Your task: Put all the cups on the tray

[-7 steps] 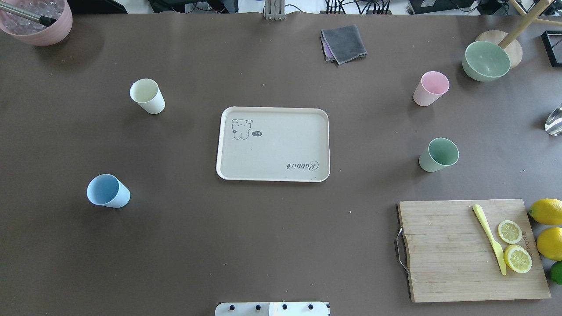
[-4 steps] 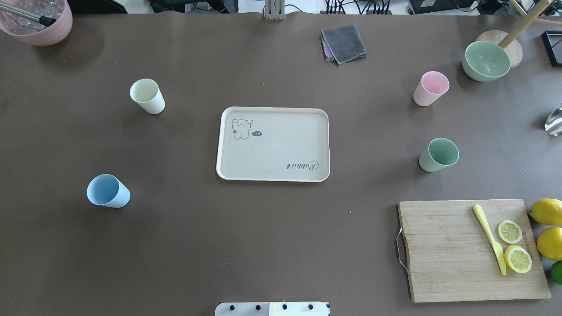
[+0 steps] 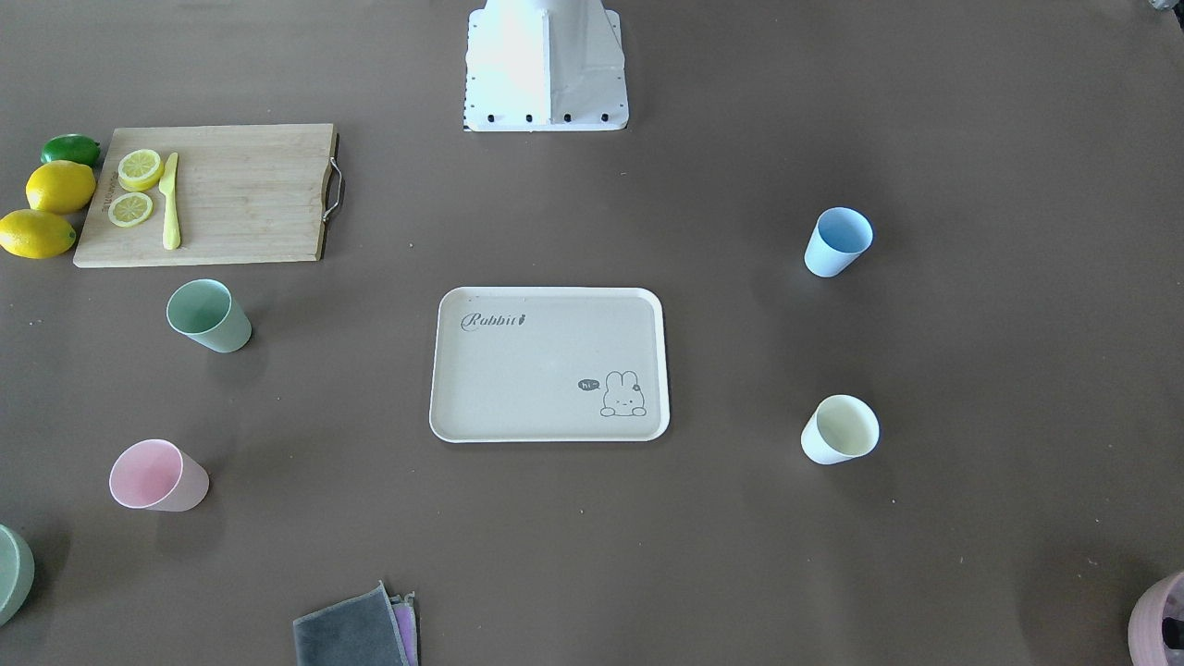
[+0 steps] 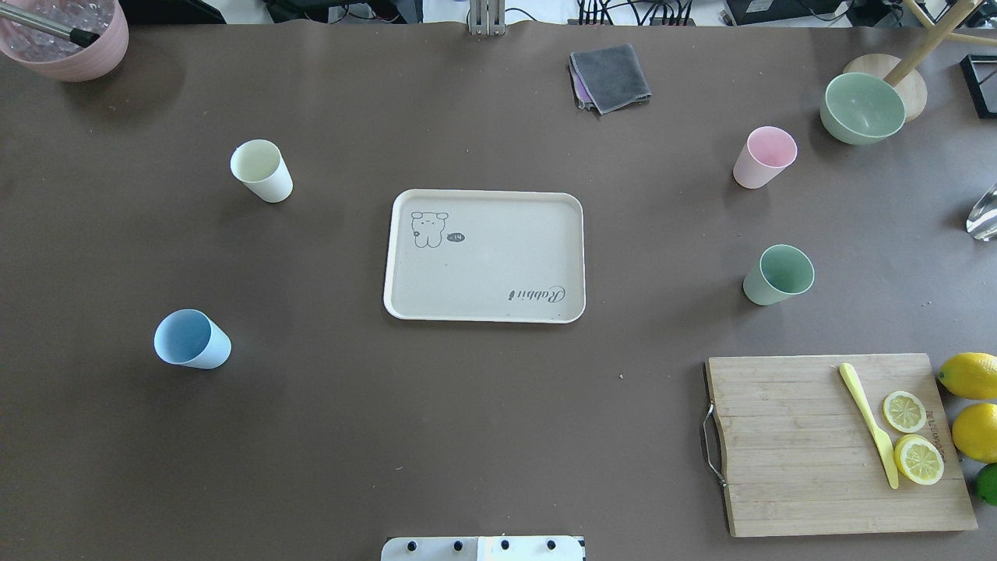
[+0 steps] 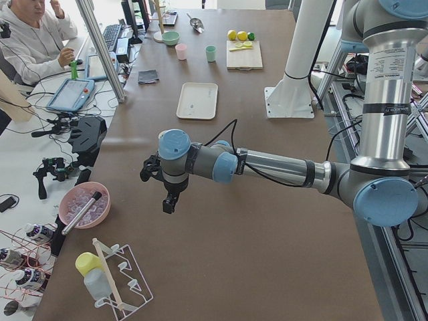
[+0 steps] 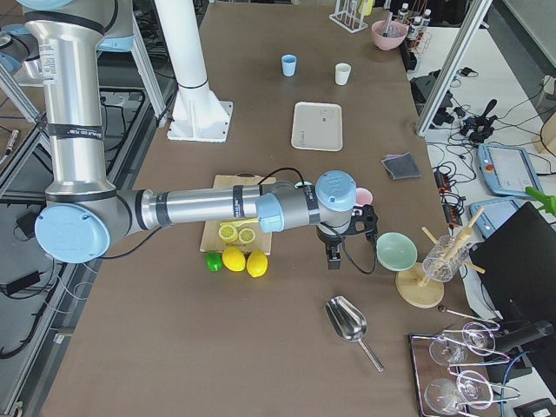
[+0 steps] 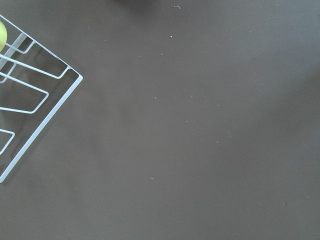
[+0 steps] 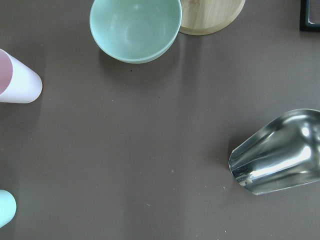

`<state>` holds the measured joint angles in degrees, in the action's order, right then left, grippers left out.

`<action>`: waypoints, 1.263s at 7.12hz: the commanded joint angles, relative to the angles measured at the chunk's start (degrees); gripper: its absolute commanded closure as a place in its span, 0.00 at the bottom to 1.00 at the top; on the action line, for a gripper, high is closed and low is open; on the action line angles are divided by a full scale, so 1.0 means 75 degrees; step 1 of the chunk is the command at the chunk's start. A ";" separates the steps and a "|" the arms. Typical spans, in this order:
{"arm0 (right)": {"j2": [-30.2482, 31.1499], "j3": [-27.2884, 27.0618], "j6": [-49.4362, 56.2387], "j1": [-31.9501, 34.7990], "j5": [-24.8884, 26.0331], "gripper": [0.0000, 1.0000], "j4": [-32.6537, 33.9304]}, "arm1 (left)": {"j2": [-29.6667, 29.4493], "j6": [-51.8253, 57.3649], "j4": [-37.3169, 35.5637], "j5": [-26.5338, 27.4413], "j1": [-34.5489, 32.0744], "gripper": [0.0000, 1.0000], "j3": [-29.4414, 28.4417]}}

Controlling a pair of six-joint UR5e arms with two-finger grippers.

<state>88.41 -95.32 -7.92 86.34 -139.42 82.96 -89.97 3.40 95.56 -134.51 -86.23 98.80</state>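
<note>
The beige Rabbit tray lies bare at the table's middle. All cups stand upright on the table, apart from the tray. The cream cup and blue cup are on its left. The pink cup and mint cup are on its right. My left gripper hangs over bare table at the far left end, beyond the cups. My right gripper hangs beyond the pink cup at the right end. Both are open.
A cutting board with lemon slices and a knife lies front right, with whole lemons beside it. A sage bowl, grey cloth and mauve pot stand along the back. A metal scoop and wire rack lie at the ends.
</note>
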 commanded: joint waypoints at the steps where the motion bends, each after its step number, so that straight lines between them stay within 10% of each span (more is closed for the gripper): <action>1: 0.0036 -0.0005 0.0001 -0.0004 0.0003 0.00 -0.0011 | -0.0003 -0.0019 0.0137 0.0005 0.0012 0.02 0.0010; 9: 0.0176 0.0007 -0.0022 -0.0226 -0.0044 0.00 -0.0395 | 0.0020 -0.0019 0.0255 -0.0019 0.0036 0.02 -0.0037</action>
<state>89.05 -95.34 -8.40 85.27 -139.65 81.69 -89.82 3.31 97.47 -134.64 -85.96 98.66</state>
